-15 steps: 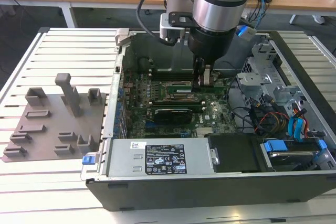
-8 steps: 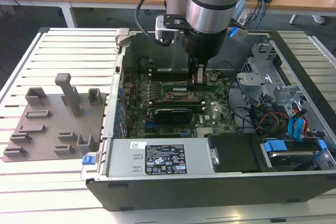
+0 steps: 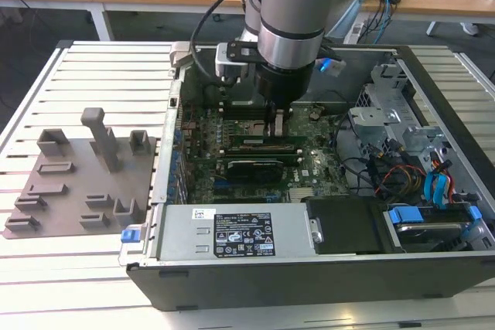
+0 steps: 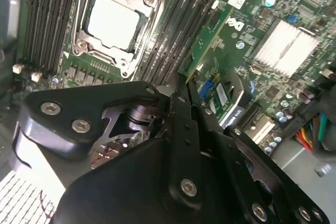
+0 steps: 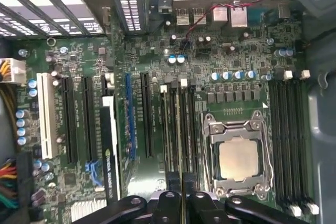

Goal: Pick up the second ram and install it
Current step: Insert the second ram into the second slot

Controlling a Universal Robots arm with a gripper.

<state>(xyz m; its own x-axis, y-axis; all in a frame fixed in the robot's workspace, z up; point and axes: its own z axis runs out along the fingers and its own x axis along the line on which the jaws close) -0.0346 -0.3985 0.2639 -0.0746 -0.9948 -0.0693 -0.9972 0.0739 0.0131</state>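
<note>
**A:** Start with the exterior view. Where is the tool?

**B:** In the upper middle of the frame the arm reaches down into the open computer case [image 3: 309,284]. The gripper [image 3: 277,127] comes down onto the second ram [image 3: 249,144], which lies lengthwise across the motherboard. The grey fixture plate [image 3: 77,179] sits on the table at the exterior view's left, well apart from the case.

**A:** And the second wrist view?

**B:** The gripper [image 4: 182,83] is clamped on the second ram [image 4: 209,38]. The green board stands on edge and runs away from the fingertips, over the black memory slots [image 4: 164,45] just beside the CPU socket [image 4: 113,22]. A finned heatsink [image 4: 287,45] lies on the ram's other side.

**A:** Is the stick pressed home?

**B:** I cannot tell.

**A:** The first wrist view?

**B:** The gripper [image 5: 180,200] has its fingers close together, with the second ram [image 5: 180,179] edge-on as a thin line between them. It stands over the memory slots [image 5: 176,124], between the CPU socket [image 5: 236,156] and the blue expansion slot [image 5: 128,114].
</note>
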